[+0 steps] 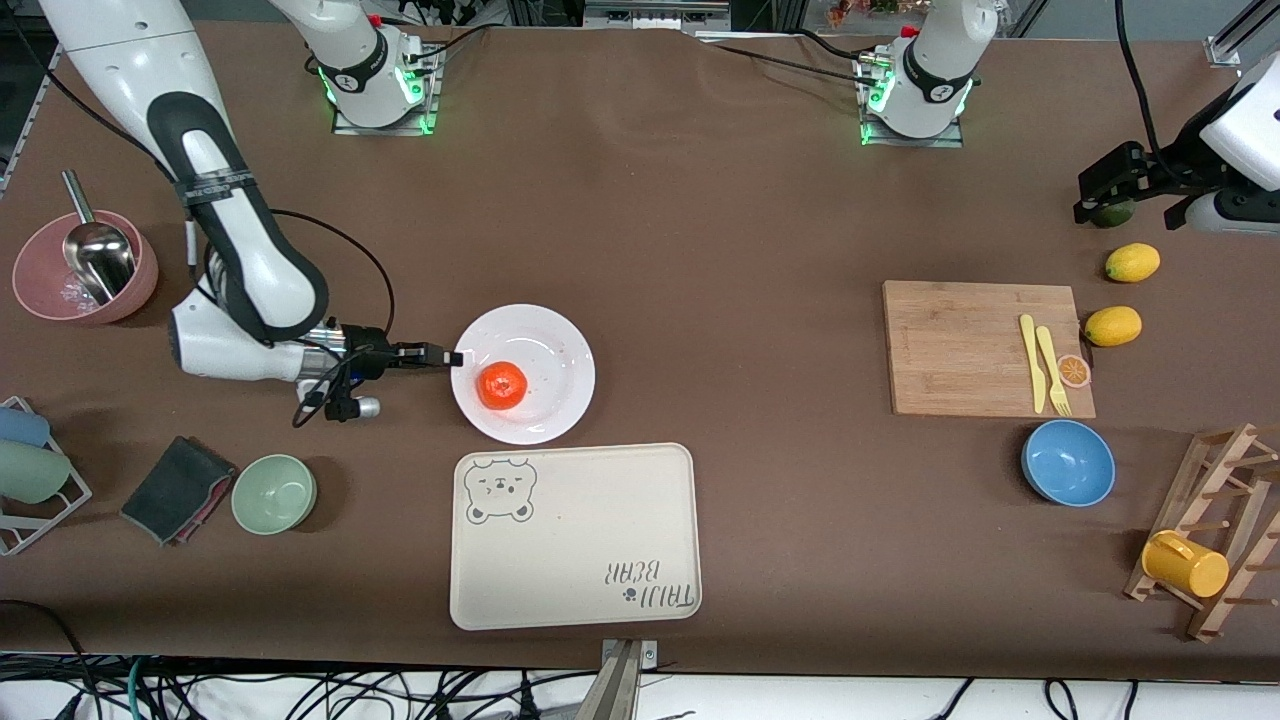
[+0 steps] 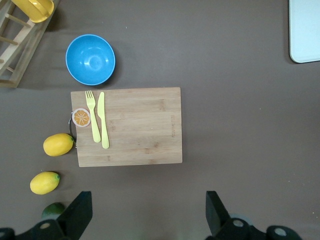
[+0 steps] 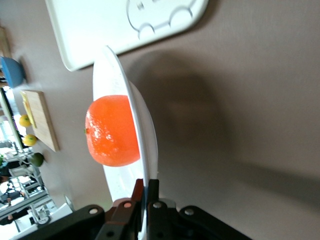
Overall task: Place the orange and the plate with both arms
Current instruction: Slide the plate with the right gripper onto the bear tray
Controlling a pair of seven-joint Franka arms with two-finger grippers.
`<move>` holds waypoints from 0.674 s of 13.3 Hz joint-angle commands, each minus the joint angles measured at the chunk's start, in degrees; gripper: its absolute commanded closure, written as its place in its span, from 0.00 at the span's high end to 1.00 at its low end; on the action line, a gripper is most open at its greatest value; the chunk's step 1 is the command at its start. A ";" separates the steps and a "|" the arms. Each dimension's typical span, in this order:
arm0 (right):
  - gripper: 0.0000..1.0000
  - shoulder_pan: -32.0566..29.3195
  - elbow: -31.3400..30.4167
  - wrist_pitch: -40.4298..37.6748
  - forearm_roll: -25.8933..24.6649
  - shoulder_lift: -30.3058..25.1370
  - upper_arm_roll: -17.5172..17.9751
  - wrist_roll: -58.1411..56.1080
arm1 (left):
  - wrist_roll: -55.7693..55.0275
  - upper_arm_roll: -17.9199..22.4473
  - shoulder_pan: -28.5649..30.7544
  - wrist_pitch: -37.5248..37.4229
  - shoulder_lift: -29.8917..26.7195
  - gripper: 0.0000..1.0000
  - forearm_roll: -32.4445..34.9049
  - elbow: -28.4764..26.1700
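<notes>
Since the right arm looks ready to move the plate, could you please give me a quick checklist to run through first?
1. Right end effector clamped on the plate rim: ok, fingers pinch the edge in the right wrist view.
2. Orange on the plate: ok.
3. Orange centred: not ok, it sits toward the gripped edge.
4. Tray surface bare: ok.
5. Left end effector out of the way: ok, open, waiting near the cutting board.
</notes>
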 commanded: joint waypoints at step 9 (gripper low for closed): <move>0.00 -1.60 22.03 -1.94 8.26 15.46 0.48 -1.39 | 0.51 -1.31 -0.52 -1.35 4.35 1.00 0.67 4.22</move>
